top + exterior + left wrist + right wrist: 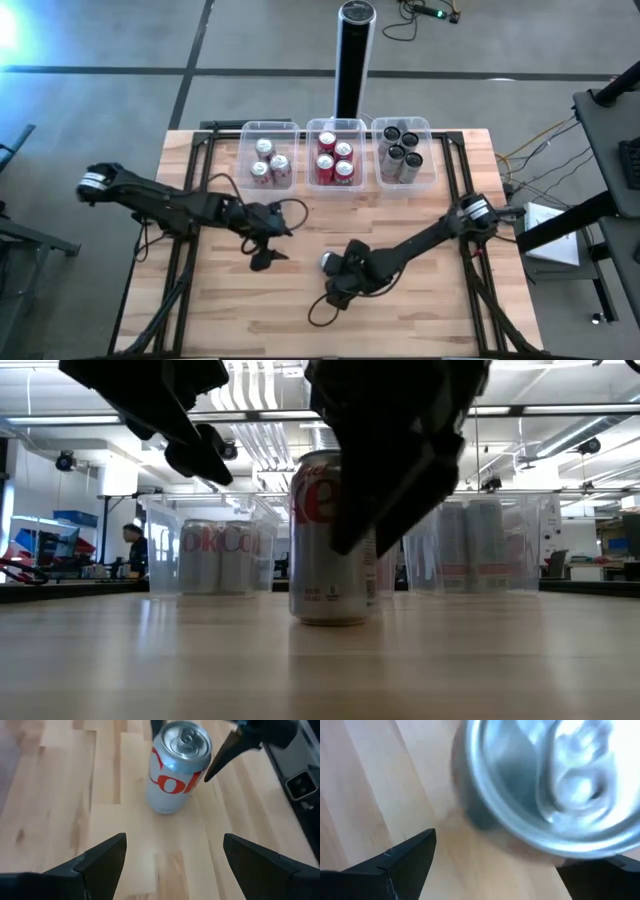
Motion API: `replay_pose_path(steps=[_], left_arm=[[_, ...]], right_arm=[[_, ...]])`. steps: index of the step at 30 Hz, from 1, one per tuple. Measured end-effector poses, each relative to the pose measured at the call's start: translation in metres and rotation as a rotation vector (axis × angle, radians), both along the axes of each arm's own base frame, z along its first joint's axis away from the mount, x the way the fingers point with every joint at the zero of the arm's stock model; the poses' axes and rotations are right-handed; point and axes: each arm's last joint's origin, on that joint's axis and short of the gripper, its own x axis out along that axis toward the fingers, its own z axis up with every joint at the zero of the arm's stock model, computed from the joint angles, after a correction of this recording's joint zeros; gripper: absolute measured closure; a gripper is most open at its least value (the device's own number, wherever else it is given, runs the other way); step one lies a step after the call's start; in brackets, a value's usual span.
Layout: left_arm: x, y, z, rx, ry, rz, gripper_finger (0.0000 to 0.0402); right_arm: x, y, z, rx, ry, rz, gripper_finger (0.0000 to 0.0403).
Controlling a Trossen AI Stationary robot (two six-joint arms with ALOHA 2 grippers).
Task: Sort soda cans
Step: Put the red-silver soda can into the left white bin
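Observation:
A silver soda can (330, 540) with red lettering stands upright on the wooden table near its middle, also seen as the can (328, 262) from above. My right gripper (497, 852) is open and hangs over the can's top (555, 785), slanting down with a finger on either side of the upper part; no touch shows. My left gripper (175, 860) is open and empty a little to the can's left, pointing at it, and shows from above as the left gripper (266, 252). More soda cans sit in three clear bins at the table's far edge.
The left bin (244, 150) holds three silver cans, the middle bin (311, 150) several red ones, the right bin (430, 150) several black ones. A tall black-and-silver post (353, 60) stands behind the middle bin. Bare tabletop lies along the near edge.

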Motion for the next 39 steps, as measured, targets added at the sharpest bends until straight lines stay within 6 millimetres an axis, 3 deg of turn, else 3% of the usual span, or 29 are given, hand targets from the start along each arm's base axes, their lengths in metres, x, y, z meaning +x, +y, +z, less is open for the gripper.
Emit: replay_pose_path(steps=[11, 30, 39], left_arm=[[0.041, -0.012, -0.03, 0.026, -0.031, -0.044, 0.0062], [0.112, -0.03, -0.048, 0.01, -0.129, -0.174, 0.0056], [0.122, -0.034, -0.062, -0.027, -0.079, -0.165, 0.007]], right_arm=[[-0.009, 0.0, 0.008, 0.016, 0.036, -0.049, 0.0035], [-0.046, 0.008, 0.033, 0.051, 0.172, -0.159, 0.0035], [-0.053, 0.007, 0.039, 0.068, 0.227, -0.152, 0.0035]])
